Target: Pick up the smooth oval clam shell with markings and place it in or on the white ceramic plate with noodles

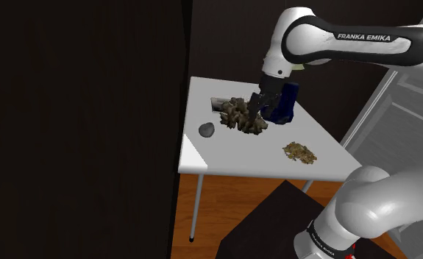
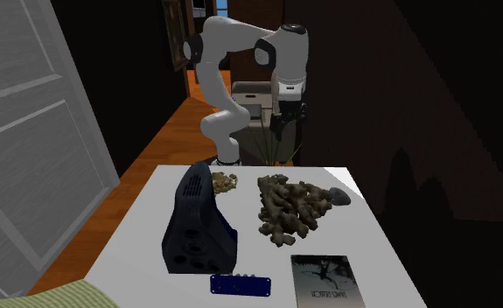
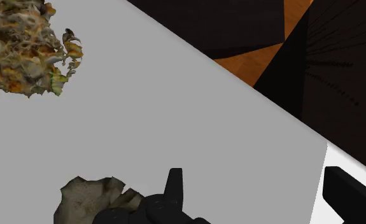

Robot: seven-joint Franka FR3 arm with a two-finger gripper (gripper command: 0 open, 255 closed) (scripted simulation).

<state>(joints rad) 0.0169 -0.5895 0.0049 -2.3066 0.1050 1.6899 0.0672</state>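
Lying between gripper (image 1: pixel 255 110) and clam shell (image 1: pixel 206 129), apparently: brown lumpy pile (image 1: pixel 240 115).

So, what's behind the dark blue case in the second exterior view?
A small brownish heap pokes out behind the dark blue case; its near part is covered by the case.

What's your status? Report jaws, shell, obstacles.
Jaws open, empty. Shell on table, away from noodles. Brown clump between jaws and shell.
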